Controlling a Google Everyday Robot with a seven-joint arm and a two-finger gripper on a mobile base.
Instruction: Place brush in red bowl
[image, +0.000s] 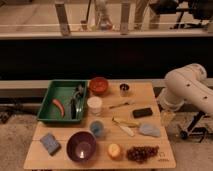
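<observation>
You are looking at a dim, warm scene: light is falling from above on the counter (150, 92), glinting in the purple bowl (72, 145), while the hand (168, 118) is hanging shadowed at the counter's right edge.
</observation>
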